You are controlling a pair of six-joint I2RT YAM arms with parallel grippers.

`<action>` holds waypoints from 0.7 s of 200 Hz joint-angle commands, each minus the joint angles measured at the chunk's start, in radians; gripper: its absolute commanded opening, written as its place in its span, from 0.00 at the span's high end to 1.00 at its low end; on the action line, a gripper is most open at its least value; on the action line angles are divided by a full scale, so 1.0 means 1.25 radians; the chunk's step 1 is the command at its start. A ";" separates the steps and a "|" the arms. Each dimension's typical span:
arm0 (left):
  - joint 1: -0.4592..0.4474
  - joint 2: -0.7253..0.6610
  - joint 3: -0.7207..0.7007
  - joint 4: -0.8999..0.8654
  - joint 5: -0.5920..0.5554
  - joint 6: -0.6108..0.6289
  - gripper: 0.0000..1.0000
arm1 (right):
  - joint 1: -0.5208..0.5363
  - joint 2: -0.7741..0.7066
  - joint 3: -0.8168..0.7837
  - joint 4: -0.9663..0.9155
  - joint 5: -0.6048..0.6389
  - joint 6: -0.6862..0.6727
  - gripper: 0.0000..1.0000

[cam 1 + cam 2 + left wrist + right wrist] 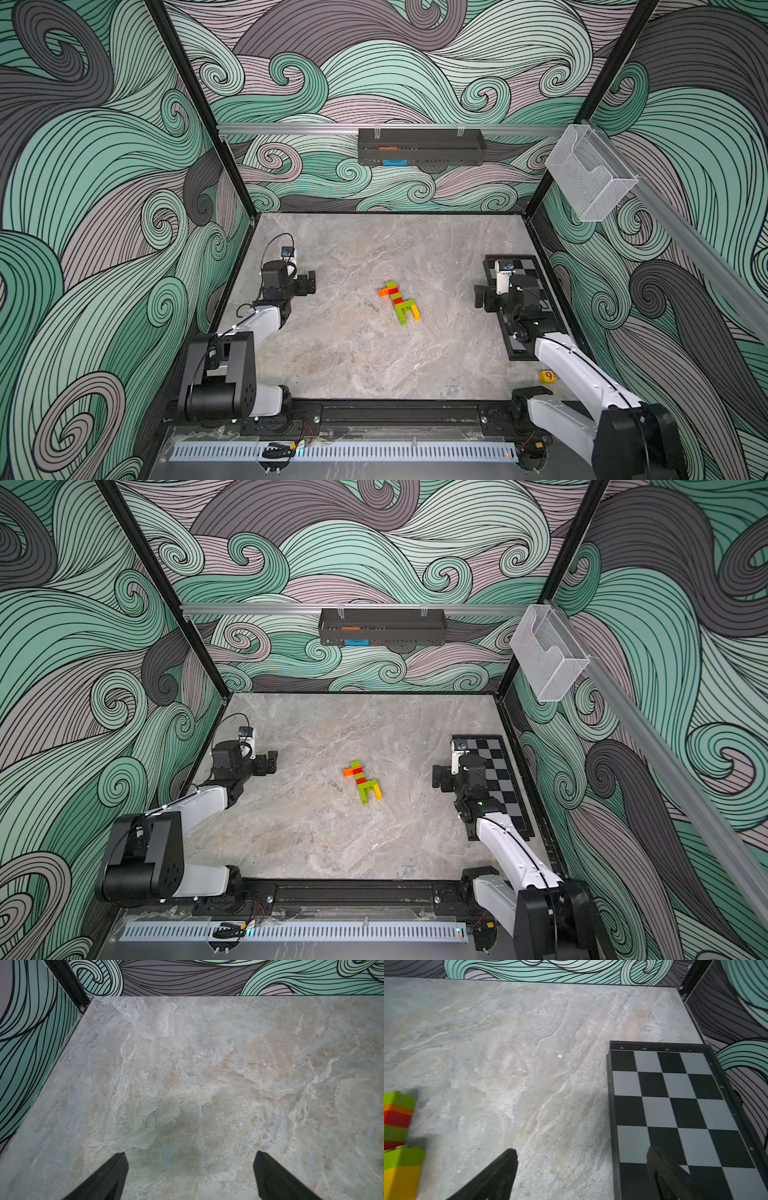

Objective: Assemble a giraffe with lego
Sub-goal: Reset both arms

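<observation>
The giraffe [399,301] [362,781] lies flat on the marble table near its middle in both top views: orange head, red and green banded neck, lime body, lime and yellow legs, all lego joined. The right wrist view catches its banded neck and a yellow leg [398,1136] at the frame edge. My left gripper [311,281] [272,762] hangs open well to its left, over bare marble [190,1155]. Well to the giraffe's right, the right gripper [478,296] [436,776] is open and empty, straddling the chessboard's edge [581,1153].
A black and grey chessboard [524,266] [675,1095] lies along the table's right side under the right arm. A yellow cube with a red 9 [546,377] sits near the front right. A dark shelf tray [422,146] and a clear bin [590,174] hang on the walls.
</observation>
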State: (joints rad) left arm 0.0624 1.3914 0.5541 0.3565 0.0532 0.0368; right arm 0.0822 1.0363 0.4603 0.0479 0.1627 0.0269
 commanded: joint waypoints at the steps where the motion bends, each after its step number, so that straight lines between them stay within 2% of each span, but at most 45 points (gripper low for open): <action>1: 0.004 0.015 -0.020 0.107 0.008 -0.023 0.01 | -0.040 0.009 -0.019 0.195 0.030 -0.019 0.01; 29: 0.003 0.074 -0.045 0.187 -0.009 -0.028 0.01 | -0.070 0.040 -0.049 0.292 -0.028 -0.015 0.01; 56: 0.002 0.106 -0.077 0.268 -0.038 -0.040 0.01 | -0.078 0.082 -0.074 0.382 -0.031 -0.018 0.01; 79: 0.002 0.109 -0.064 0.245 -0.062 -0.052 0.01 | -0.080 0.125 -0.091 0.458 -0.030 -0.012 0.01; 117: 0.002 0.111 -0.064 0.245 -0.064 -0.053 0.01 | -0.079 0.271 -0.111 0.651 -0.062 0.014 0.01; 140: 0.002 0.109 -0.064 0.246 -0.063 -0.054 0.01 | -0.074 0.333 -0.103 0.699 -0.071 0.002 0.01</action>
State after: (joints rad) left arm 0.0624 1.5230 0.4545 0.6350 -0.0151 -0.0170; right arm -0.0124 1.3945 0.3313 0.7494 0.1062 0.0265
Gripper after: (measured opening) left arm 0.987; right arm 0.992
